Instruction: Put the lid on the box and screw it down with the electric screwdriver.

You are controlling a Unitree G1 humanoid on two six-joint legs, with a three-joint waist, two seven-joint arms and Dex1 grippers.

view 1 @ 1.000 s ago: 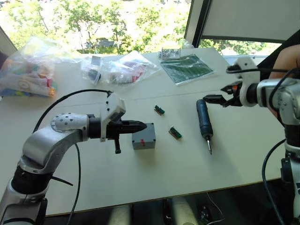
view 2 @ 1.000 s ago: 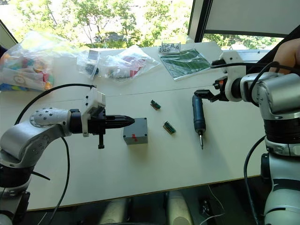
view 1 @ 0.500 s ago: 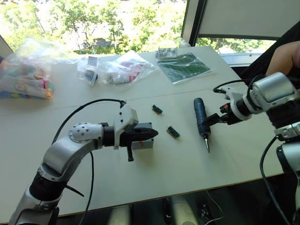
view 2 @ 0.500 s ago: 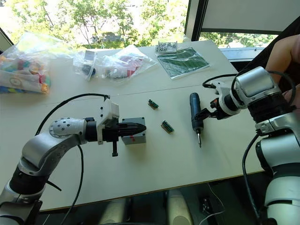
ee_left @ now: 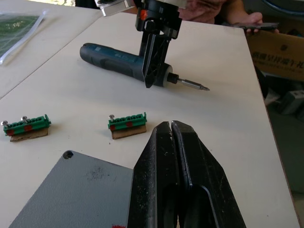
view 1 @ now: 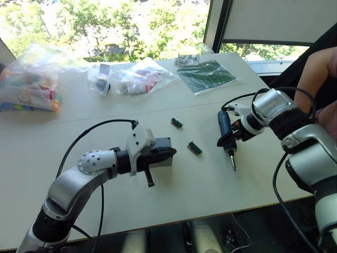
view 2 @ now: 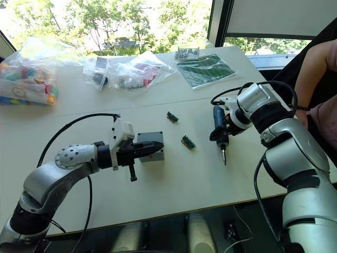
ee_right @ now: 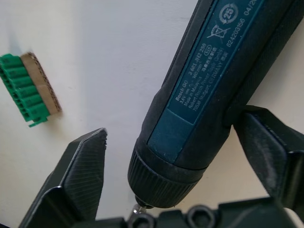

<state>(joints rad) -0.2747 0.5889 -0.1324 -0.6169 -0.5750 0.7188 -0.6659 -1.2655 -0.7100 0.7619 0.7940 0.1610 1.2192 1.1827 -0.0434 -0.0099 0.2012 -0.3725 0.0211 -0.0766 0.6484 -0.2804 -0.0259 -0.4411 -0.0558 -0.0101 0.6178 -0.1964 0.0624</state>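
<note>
Directly beneath the left gripper (ee_left: 176,137) sits the box (view 2: 150,146), a matte grey plastic cube with the lid (ee_left: 80,187) on top: a flat, faintly speckled grey plate with a small round hole at its visible corner. A red mark shows on the box's near side. The left gripper's two black fingers, smooth and tapering to blunt tips, are pressed together with nothing between them; they lie level over the lid's top face, and whether they touch it cannot be told. The left arm reaches in from the left, forearm horizontal, elbow bent.

Just past the left fingertips lie two green ribbed terminal blocks (ee_left: 127,124) with small screws, each on a brown base, apart from one another on the pale smooth table (view 1: 210,184).

Further on, the electric screwdriver (view 1: 227,138) lies flat on the table: a dark blue-black cylinder with a ridged collar, printed label and thin metal bit. The right gripper (ee_right: 175,161) has its angular black fingers spread apart either side of the barrel near the collar; one finger appears against the barrel, the other stands clear of it. The right arm bends at the elbow, wrist turned inward and down.

Beyond lie clear plastic bags (view 1: 137,78) of parts and a green board (view 1: 207,75) in a clear sleeve. A person's arm (view 2: 316,68) shows beyond the right arm.
</note>
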